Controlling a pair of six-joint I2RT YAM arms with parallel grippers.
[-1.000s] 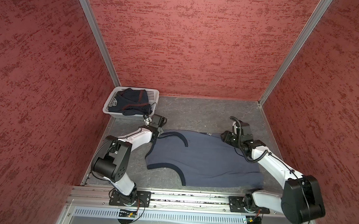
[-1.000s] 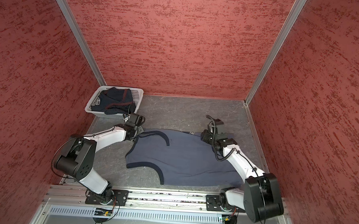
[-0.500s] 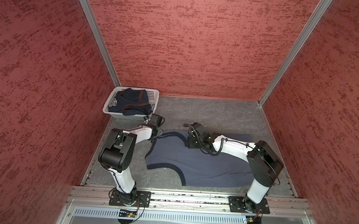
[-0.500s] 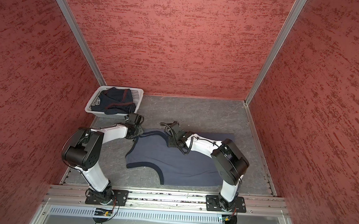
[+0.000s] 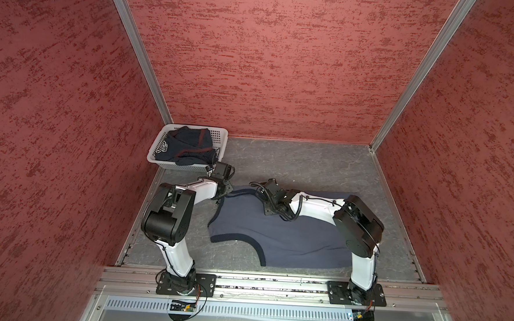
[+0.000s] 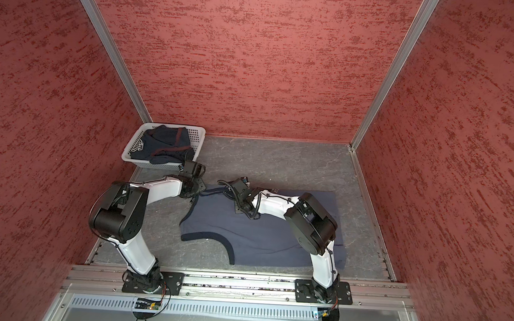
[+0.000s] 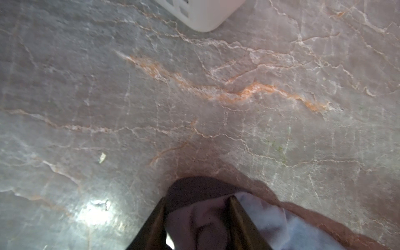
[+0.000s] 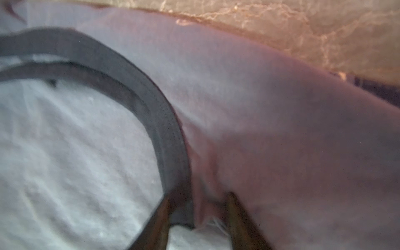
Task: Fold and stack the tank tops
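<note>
Two-handedly reaching to pinch the slate-blue tank top (image 5: 291, 238) spread mid-worktop (image 5: 279, 165), with left fingers (image 7: 151, 227) parted around a strap and right fingers (image 8: 159, 220) on navy trim, likely readying a fold; leaving the navy tank top (image 5: 187, 145) in the far-left-corner basket (image 5: 221, 135).

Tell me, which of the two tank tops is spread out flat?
The slate-blue tank top with navy trim, lying spread on the table. The dark navy top with maroon trim sits bunched in the white basket.
</note>
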